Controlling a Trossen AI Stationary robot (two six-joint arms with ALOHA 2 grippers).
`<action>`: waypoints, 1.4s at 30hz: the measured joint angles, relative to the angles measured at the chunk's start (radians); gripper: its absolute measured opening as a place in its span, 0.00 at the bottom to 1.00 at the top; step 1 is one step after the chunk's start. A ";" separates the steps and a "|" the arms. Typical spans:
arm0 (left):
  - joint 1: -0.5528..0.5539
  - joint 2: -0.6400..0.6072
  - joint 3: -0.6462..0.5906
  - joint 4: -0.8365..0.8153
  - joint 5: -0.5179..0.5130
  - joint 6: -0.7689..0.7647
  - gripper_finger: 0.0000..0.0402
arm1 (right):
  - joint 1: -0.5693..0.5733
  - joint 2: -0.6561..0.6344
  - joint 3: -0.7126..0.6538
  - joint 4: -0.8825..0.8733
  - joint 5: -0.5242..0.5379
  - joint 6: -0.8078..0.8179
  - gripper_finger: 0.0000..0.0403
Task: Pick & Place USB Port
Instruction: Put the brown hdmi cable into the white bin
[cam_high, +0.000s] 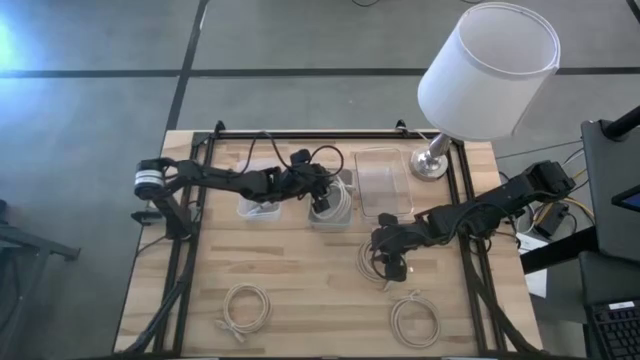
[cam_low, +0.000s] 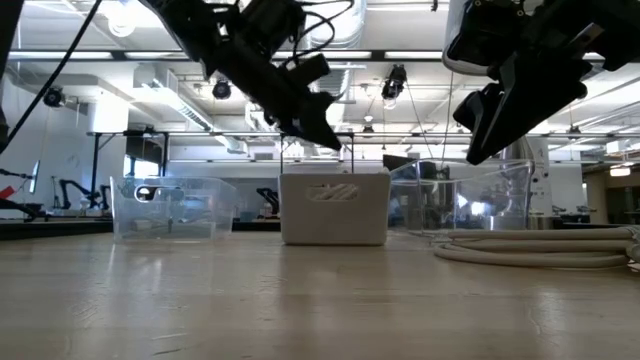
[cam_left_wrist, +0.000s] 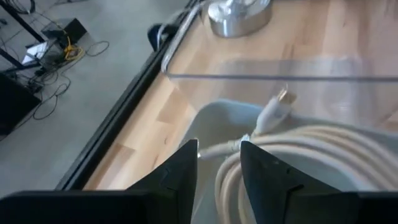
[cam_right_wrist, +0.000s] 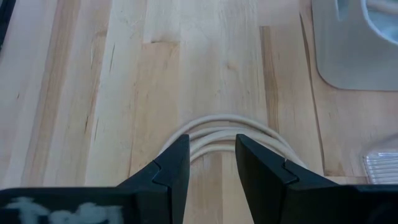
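A: Nearest us on the tabletop (cam_high: 300, 290) we see two coiled cables lying loose, one (cam_high: 246, 306) toward the left and one (cam_high: 416, 320) toward the right, well apart.

B: Past those, our right end effector (cam_high: 389, 262) hangs over a third coil (cam_right_wrist: 227, 134), fingers parted on either side of its loop without clamping it.

A: Farther back we reach the containers. Our left end effector (cam_high: 325, 203) sits over the white bin (cam_high: 331, 214), which holds a white USB cable (cam_left_wrist: 292, 146). Its plug (cam_left_wrist: 285, 96) points up out of the coil.

B: The fingers (cam_left_wrist: 180, 168) are spread there too, a strand of cable running between them. We see them released, not gripping.

A: Left of the white bin stands a clear tub (cam_high: 257, 205); we cannot tell what is in it. To the right lies a clear tray (cam_high: 384, 182).

B: Farthest off, a lamp (cam_high: 480, 80) stands at the back right corner.
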 joint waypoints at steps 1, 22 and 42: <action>-0.004 -0.008 0.005 0.001 0.000 0.000 0.31 | 0.000 0.000 0.000 0.001 0.000 0.000 0.31; -0.210 -0.251 0.024 -0.129 0.015 0.001 0.31 | 0.003 0.002 0.000 0.085 0.011 0.008 0.31; -0.280 -0.401 0.023 -0.268 0.015 -0.019 0.31 | 0.053 0.150 -0.009 0.031 -0.073 0.122 0.31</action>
